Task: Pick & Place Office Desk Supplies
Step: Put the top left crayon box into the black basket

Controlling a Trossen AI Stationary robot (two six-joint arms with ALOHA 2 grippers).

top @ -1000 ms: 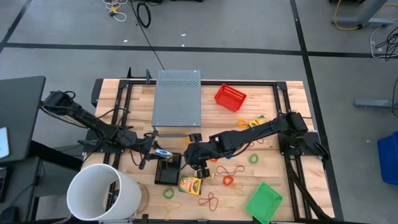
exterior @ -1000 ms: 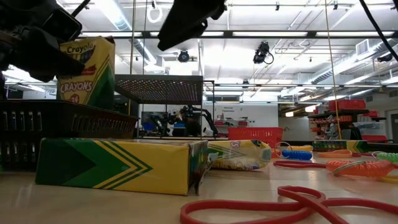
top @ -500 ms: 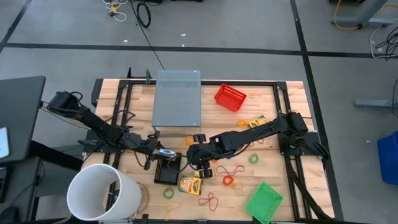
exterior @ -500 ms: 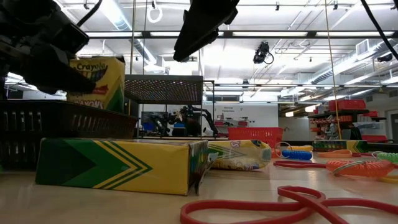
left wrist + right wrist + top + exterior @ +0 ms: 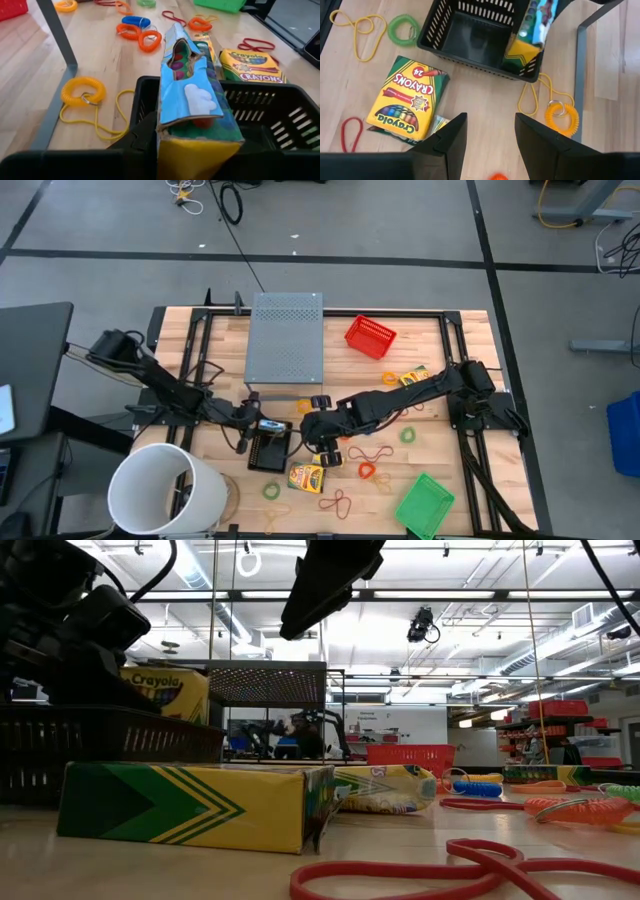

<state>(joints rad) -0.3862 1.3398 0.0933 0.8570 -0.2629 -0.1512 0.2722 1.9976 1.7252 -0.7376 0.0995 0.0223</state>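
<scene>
Likely robotics lab: taped concrete floor, ceiling strip lights, distant shelving.

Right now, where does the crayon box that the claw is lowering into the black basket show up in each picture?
High view: crayon box at the black basket's top edge, left of centre.
Low view: crayon box at upper left, behind the basket wall.
Left wrist view: crayon box in the centre, yellow end toward the camera.
Right wrist view: crayon box at the basket's corner, top.
Shared landmark: the black basket.
</scene>
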